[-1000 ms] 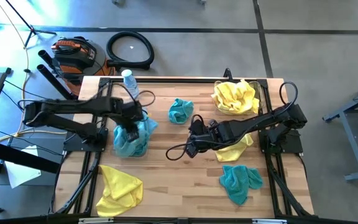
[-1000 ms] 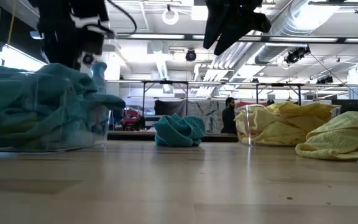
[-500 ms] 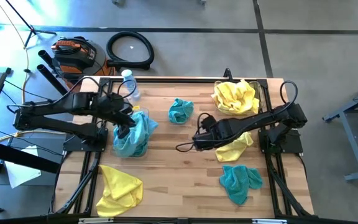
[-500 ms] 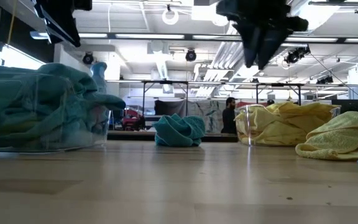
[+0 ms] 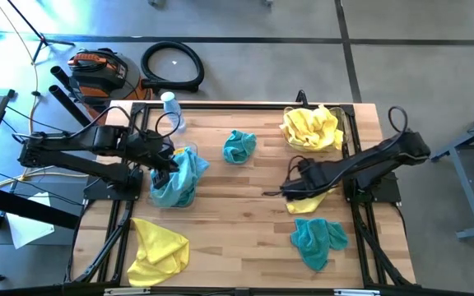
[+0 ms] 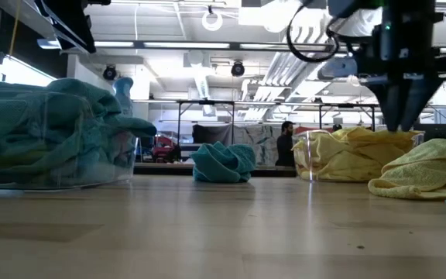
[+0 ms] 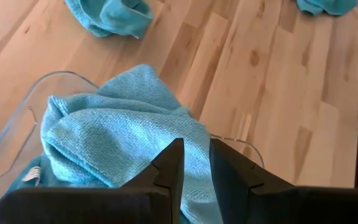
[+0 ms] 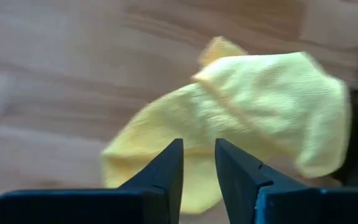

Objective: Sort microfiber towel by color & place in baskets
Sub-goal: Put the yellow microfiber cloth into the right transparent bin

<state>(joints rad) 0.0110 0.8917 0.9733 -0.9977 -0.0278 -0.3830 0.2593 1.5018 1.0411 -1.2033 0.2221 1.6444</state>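
On the table's left, the left gripper hangs over the teal bin, fingers nearly together and holding nothing. That bin is heaped with teal towels. A loose yellow towel lies at the near left corner, and one teal towel sits mid-table toward the far edge.

Further right, the right gripper hovers above a yellow towel that lies flat near the right arm's base. Its fingers stand a small gap apart, empty. The yellow bin at the far right corner holds a mound of yellow cloth, and another teal towel lies near the front right.

These cloths look light, limp and fuzzy — they should bunch and not slip, and nothing here is fragile. A pinch on a raised fold or bunched edge would likely lift one whole; a flat spot may only catch the top layer.

Compared with a second ago, the left gripper has lifted out of the teal bin, while the right gripper has swung right from mid-table to sit over the yellow towel.
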